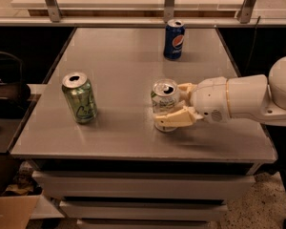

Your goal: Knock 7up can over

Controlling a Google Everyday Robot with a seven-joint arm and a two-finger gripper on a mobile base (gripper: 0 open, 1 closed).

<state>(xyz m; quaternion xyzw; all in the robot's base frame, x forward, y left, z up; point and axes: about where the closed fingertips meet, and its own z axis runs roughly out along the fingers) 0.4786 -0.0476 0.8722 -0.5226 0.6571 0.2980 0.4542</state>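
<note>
The 7up can point(163, 99), silvery-white with a faint green tint, stands upright on the grey table point(124, 75), right of centre and near the front. My gripper point(169, 104) reaches in from the right and holds the can between its two cream fingers. One finger point(174, 119) crosses the can's lower front and the other point(185, 87) lies behind its right side. The can's base is partly hidden by the near finger.
An all-green can point(79, 98) stands upright at the front left. A blue Pepsi can point(174, 39) stands at the back, right of centre. The table's front edge runs just below my gripper. A metal rail and a shelf lie behind the table.
</note>
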